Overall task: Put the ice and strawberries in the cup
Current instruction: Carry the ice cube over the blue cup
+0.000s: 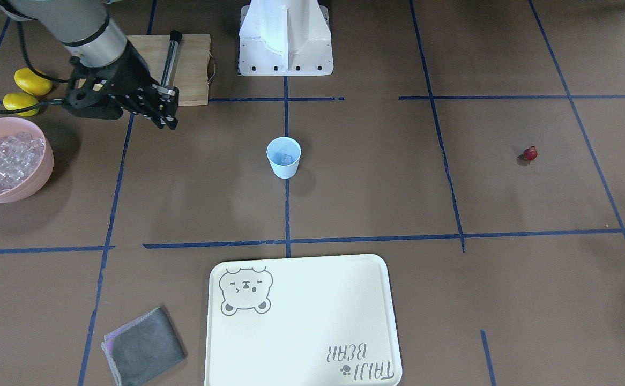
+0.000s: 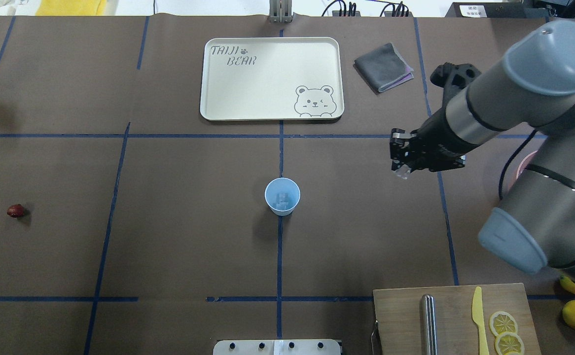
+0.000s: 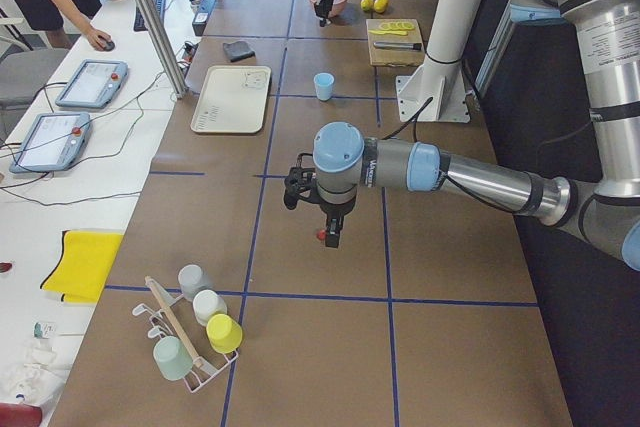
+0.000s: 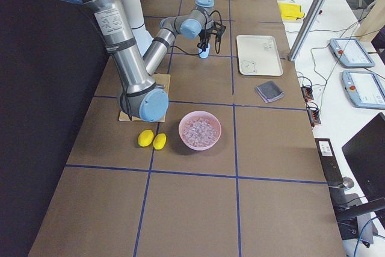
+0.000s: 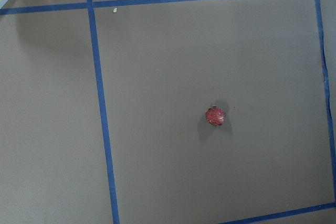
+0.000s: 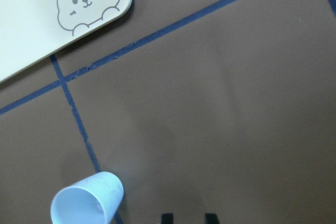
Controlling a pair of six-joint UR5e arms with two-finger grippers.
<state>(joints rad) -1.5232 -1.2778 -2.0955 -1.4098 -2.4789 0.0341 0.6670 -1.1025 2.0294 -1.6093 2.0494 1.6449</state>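
The pale blue cup (image 2: 282, 196) stands at the table's middle with a piece of ice (image 2: 281, 198) inside it. More ice (image 1: 1, 158) fills the pink bowl (image 1: 36, 179). My right gripper (image 2: 400, 165) hangs above the table between bowl and cup, shut on a glassy ice chunk (image 2: 403, 171). In the right wrist view the cup (image 6: 86, 200) sits low left of the fingertips (image 6: 167, 216). The strawberry (image 2: 16, 211) lies alone far on the left side. My left gripper (image 3: 331, 237) hovers over the strawberry (image 5: 214, 116); I cannot tell whether it is open or shut.
A cream bear tray (image 2: 268, 79) and a grey cloth (image 2: 383, 66) lie across the table. A cutting board (image 2: 455, 320) with a knife and lemon slices sits near the robot's base, two lemons (image 1: 32, 80) beside it. A cup rack (image 3: 190, 337) stands at the left end.
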